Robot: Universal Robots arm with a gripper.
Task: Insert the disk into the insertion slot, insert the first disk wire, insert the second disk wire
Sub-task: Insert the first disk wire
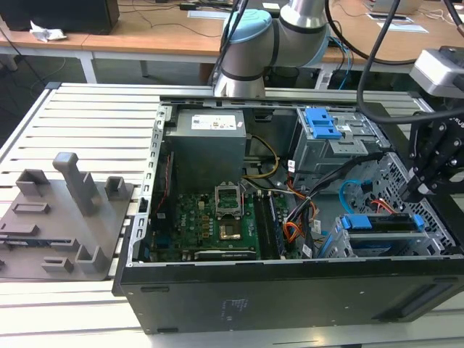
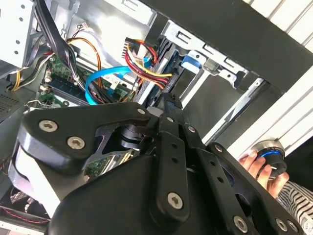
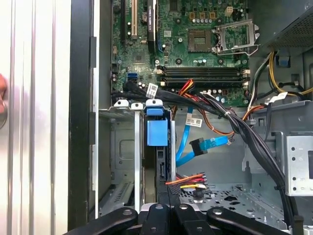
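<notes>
Black gripper (image 3: 169, 208) jaws closed beside the orange-red-black wire bundle (image 3: 188, 181) at the grey perforated drive cage (image 3: 122, 156).
Inside the cage lies the blue-framed silver disk (image 3: 157, 133), long axis along its rails; black cables (image 3: 205, 103) cross its mouth, and a flat light-blue cable (image 3: 210, 144) loops beside.

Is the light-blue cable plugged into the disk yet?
Not plugged in. The light-blue cable ends in a plug that hangs free beside the disk.

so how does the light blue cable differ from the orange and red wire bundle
The light-blue cable is one flat ribbon; the wire bundle is several thin red, orange and yellow strands. The wire bundle ends nearer the gripper than the light-blue cable does. Both lie inside the computer case.
</notes>
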